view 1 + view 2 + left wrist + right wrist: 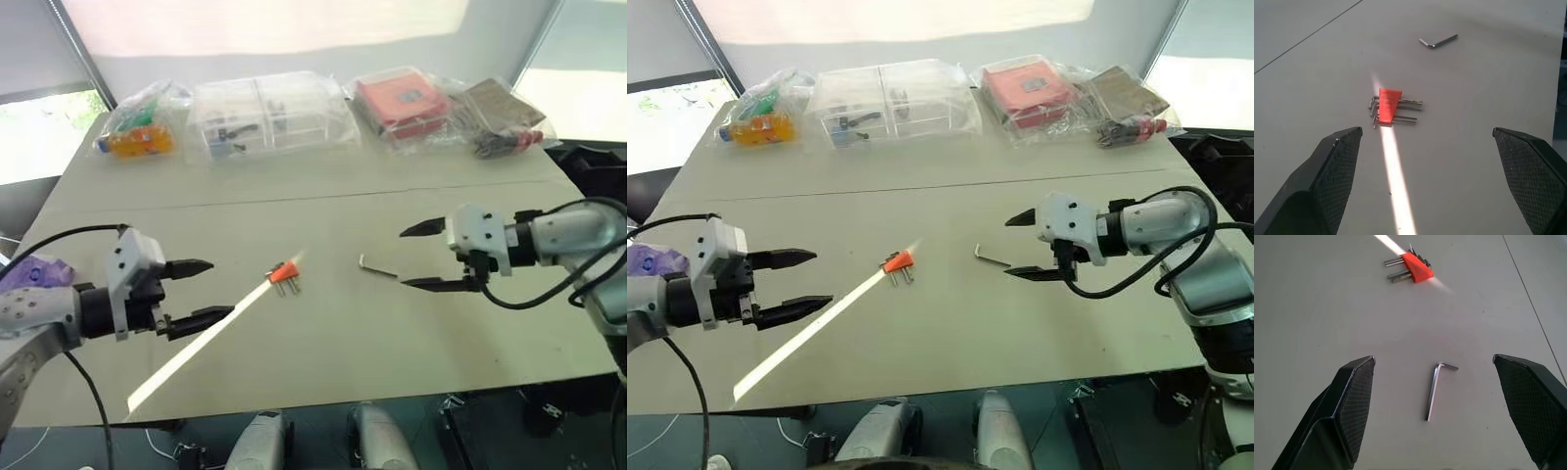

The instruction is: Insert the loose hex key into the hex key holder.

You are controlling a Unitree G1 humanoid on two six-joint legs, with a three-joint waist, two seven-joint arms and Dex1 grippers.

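A smooth, matt, pale surface is presented by the table [323,333], which fills the middle of the head views. The loose hex key [1436,387] is seen as thin grey metal with a dull sheen. The hex key holder [1388,104] is formed of smooth orange-red plastic, with bare metal keys projecting from it. A fine cross-hatched texture is shown on the black fingers [1354,406] in the wrist views. Along the upper edge, clear glossy plastic boxes [266,113] and crinkled transparent bags [142,122] are seen.
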